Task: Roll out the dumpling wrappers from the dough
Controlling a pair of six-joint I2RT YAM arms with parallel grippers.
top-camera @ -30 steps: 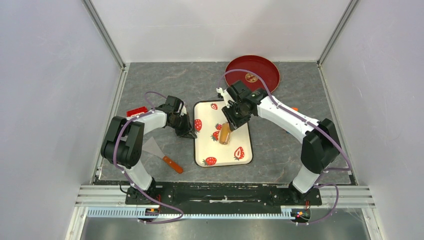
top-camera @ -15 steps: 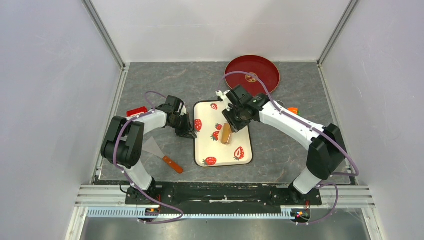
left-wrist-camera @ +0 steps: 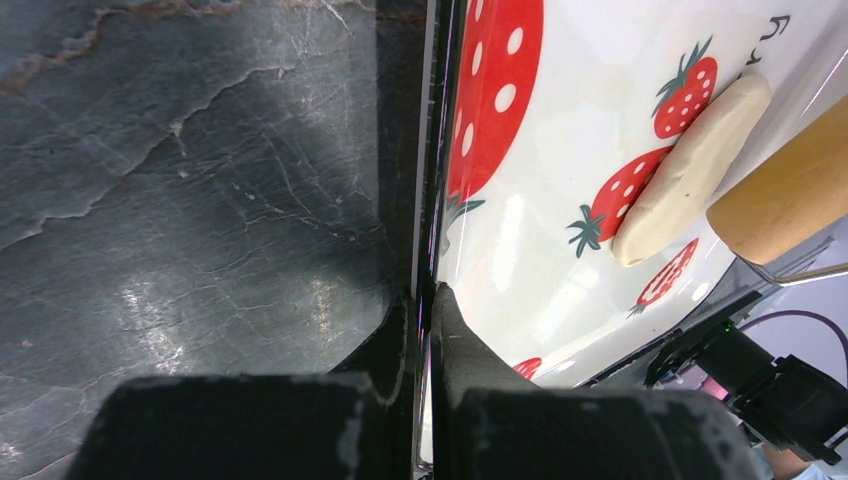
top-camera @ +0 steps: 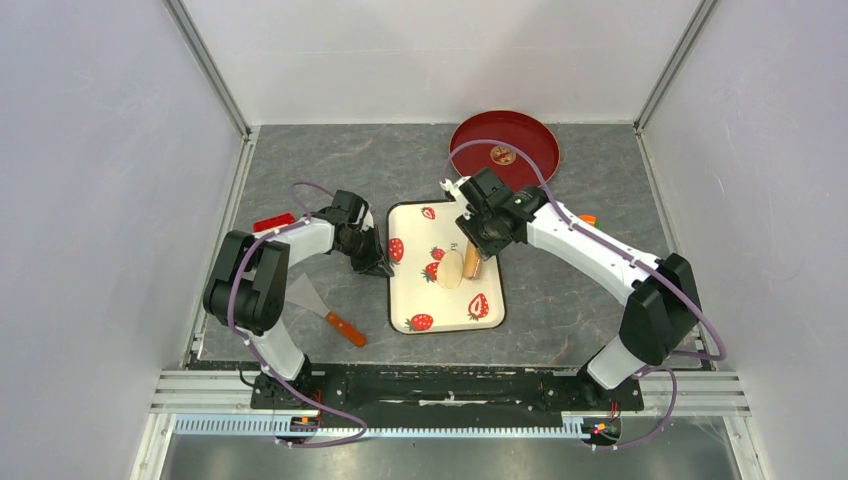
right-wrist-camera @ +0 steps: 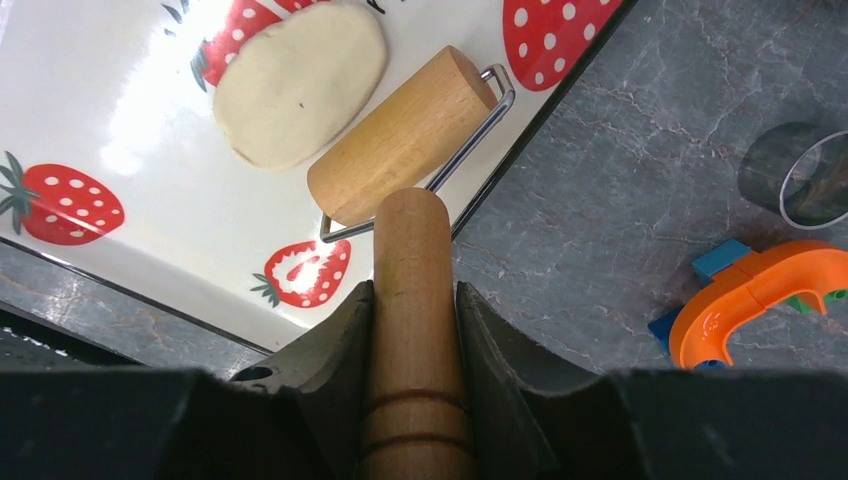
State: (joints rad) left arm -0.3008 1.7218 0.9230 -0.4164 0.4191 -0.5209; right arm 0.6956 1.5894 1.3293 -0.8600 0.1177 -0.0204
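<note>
A pale cream oval of flattened dough [top-camera: 449,271] lies on the white strawberry tray [top-camera: 440,310]. It is thick and bigger than a wrapper; no small round dumpling wrappers show. My right gripper [top-camera: 479,240] is shut on the wooden handle [right-wrist-camera: 412,290] of a small rolling pin, whose roller [right-wrist-camera: 404,136] is held above the tray just right of the dough [right-wrist-camera: 300,84], not touching it. My left gripper [top-camera: 379,264] is shut on the tray's left rim [left-wrist-camera: 428,250]. The dough [left-wrist-camera: 690,168] and roller [left-wrist-camera: 790,195] also show in the left wrist view.
A red plate [top-camera: 520,132] with a gold-brown emblem sits at the back right. A metal ring cutter [right-wrist-camera: 808,178] and an orange and blue toy [right-wrist-camera: 760,298] lie right of the tray. A scraper with an orange handle [top-camera: 322,306] and a red item [top-camera: 272,222] lie on the left.
My right gripper has drawn the roller to the right, off the dough, so the flattened dough now shows. The left gripper has kept its hold on the tray rim.
</note>
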